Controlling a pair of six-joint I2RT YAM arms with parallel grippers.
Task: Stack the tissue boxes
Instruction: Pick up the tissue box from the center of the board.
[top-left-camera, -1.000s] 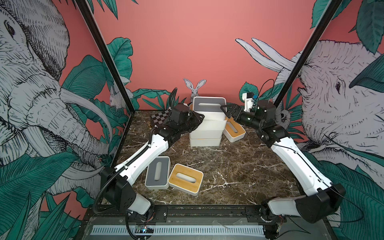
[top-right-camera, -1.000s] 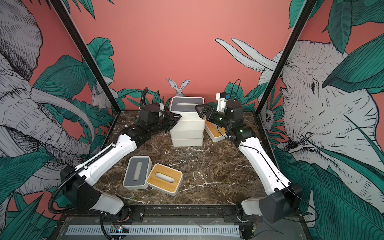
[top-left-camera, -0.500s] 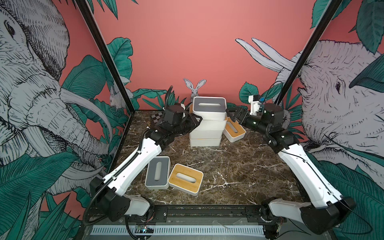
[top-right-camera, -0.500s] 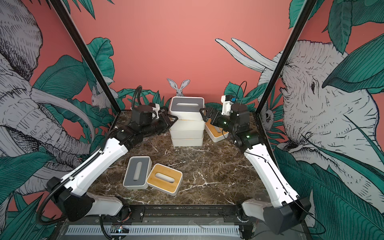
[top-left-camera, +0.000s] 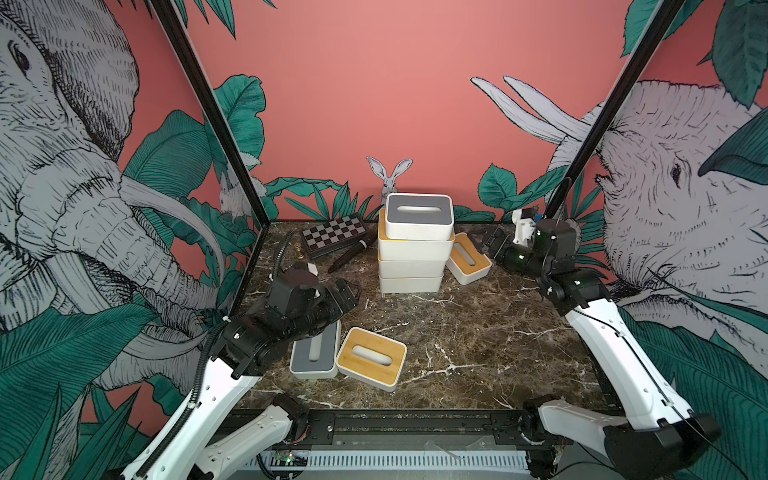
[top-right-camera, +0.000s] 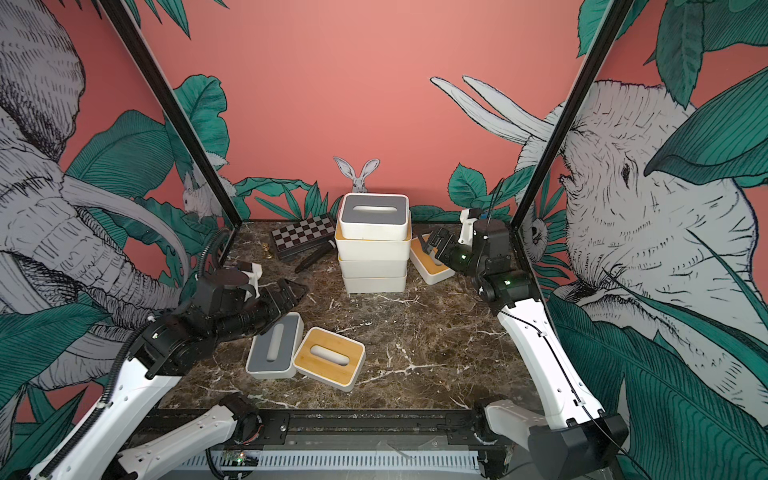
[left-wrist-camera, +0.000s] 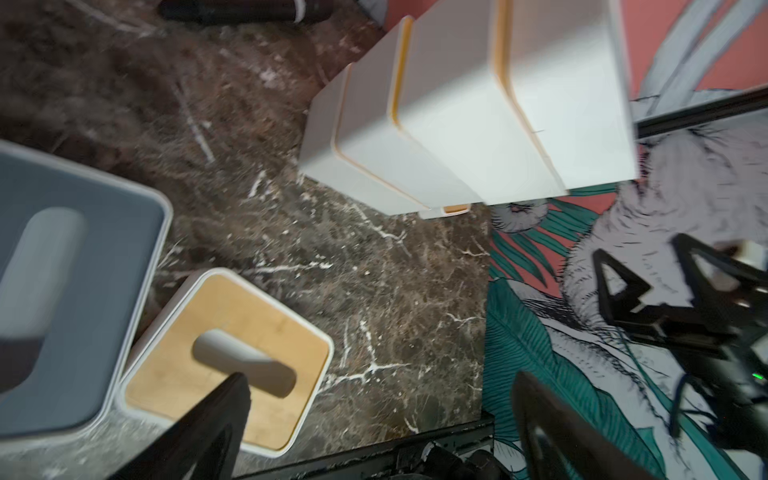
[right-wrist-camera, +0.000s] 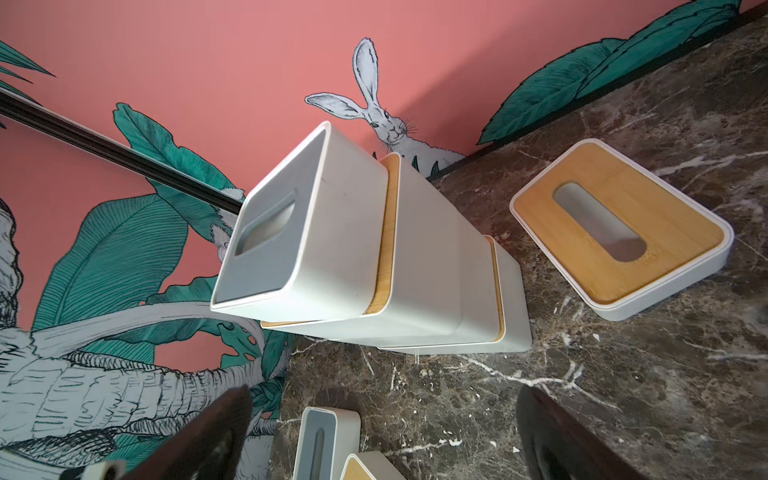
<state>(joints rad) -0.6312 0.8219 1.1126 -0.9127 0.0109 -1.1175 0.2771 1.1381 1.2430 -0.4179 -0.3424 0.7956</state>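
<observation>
The left claw (top-left-camera: 347, 293) hangs spread and empty near the grey-lidded box (top-left-camera: 313, 353), and the right claw (top-left-camera: 492, 245) gapes empty beside the bamboo-lidded box (top-left-camera: 467, 257), each likely placed for its next pick. Between them the stack (top-left-camera: 415, 249) stands four boxes high at the table's (top-left-camera: 478, 332) back edge.

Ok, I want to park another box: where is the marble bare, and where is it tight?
Bare: the front-right stretch between the front bamboo box and the right arm, and the strip in front of the stack. Crowded: back left, with chessboard case and marker; beside the stack, where the back bamboo box and the right hand sit close.
</observation>
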